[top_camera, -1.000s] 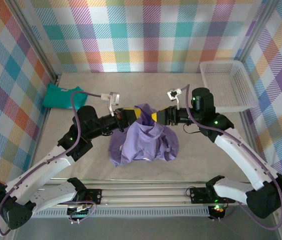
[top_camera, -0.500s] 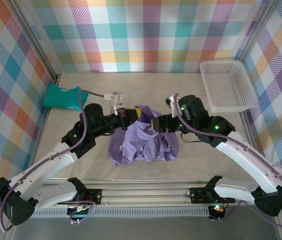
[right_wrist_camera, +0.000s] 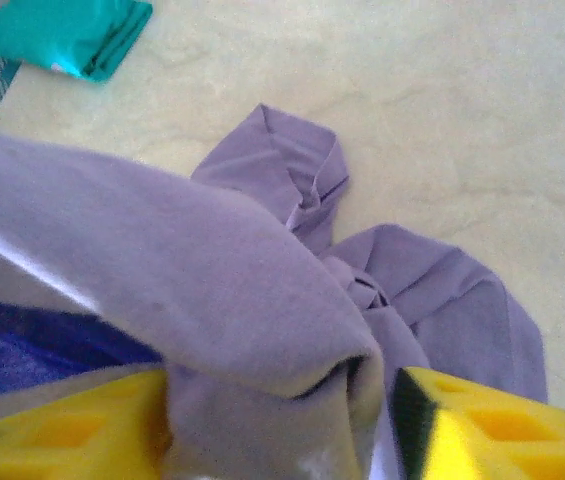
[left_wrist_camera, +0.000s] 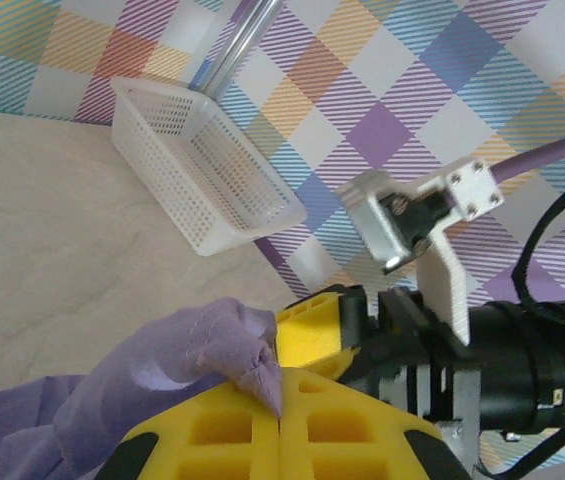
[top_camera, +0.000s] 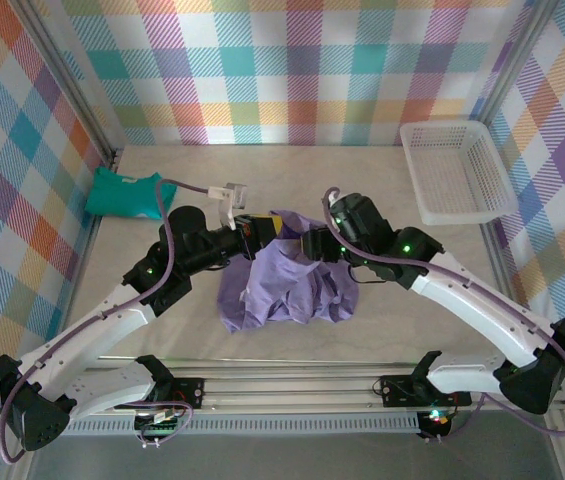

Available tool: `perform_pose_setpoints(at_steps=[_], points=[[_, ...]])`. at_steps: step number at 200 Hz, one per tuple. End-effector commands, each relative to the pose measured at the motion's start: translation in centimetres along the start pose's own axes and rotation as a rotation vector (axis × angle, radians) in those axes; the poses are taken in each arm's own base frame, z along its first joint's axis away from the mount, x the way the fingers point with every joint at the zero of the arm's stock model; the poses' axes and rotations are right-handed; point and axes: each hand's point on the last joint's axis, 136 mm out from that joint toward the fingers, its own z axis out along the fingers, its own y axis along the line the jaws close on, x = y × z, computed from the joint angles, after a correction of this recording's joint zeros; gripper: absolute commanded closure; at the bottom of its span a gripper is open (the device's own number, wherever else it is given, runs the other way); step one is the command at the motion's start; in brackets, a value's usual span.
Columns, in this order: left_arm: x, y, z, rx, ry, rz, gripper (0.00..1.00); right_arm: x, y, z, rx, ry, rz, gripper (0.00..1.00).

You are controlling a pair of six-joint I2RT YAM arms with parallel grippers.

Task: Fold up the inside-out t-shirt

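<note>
Left gripper [left_wrist_camera: 279, 400] pinches a peak of the one lavender t-shirt [top_camera: 282, 290], jaws closed on the cloth. Right gripper [right_wrist_camera: 282, 420] stands half apart around another bunch, and is not yet gripping it. Crumpled at the middle of the table [top_camera: 392, 320], the t-shirt has its top edge hidden behind the two arms. One teal garment [top_camera: 122, 193] lies far left, one white basket [top_camera: 459, 170] far right.

T-shirt [top_camera: 282, 290] soft matt cloth; basket [top_camera: 462, 213] white plastic mesh; fingers [left_wrist_camera: 352, 415] yellow matt plastic.

Bright even light, soft shadows, right wrist view blurry
</note>
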Motion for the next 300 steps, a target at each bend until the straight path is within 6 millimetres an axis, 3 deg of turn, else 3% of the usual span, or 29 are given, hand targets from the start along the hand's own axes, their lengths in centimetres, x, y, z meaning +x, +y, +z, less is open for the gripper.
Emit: perform_pose_setpoints(at_steps=[1,10,24,49,73,103,123,152,201,252,269,300], points=[[-0.8,-0.9,-0.3,0.016,-0.022,0.039,1.0,-1.3,-0.1,-0.9,-0.001,-0.075,0.024,0.57],[-0.9,-0.9,-0.3,0.017,-0.025,0.04,1.0,-1.2,0.0,-0.7,-0.012,-0.069,0.025,0.67],[-0.9,-0.9,-0.4,0.015,-0.029,0.043,1.0,-1.2,0.1,-0.5,-0.03,-0.067,0.035,0.73],[-1.0,0.3,-0.9,-0.055,-0.047,0.034,1.0,-2.1,1.0,-1.7,-0.157,-0.143,0.034,1.0],[-0.3,2.6,-1.3,-0.17,-0.038,0.031,1.0,-3.6,3.9,-4.5,-0.428,-0.288,-0.046,1.0],[1.1,5.6,-2.0,-0.316,0.001,0.027,1.0,-4.6,5.8,-7.6,-0.699,-0.373,-0.121,1.0],[1.7,6.3,-2.3,-0.35,0.022,0.034,0.92,-4.4,6.7,-8.4,-0.823,-0.357,-0.17,1.0],[1.4,6.3,-2.7,-0.36,0.013,0.057,0.87,-3.3,8.1,-8.1,-0.953,-0.271,-0.213,1.0],[0.0,6.7,-3.0,-0.411,-0.028,0.093,0.93,-1.5,8.9,-7.7,-1.057,-0.164,-0.239,1.0],[-0.2,6.8,0.2,-0.406,0.04,0.109,0.9,-1.7,9.7,-7.2,-1.138,-0.133,-0.207,1.0],[0.0,6.9,0.7,-0.413,0.076,0.129,0.85,-2.1,9.5,-7.1,-1.111,-0.16,-0.205,1.0],[0.7,7.6,-1.5,-0.457,0.082,0.152,0.63,-2.7,8.8,-6.8,-1.037,-0.206,-0.188,1.0]])
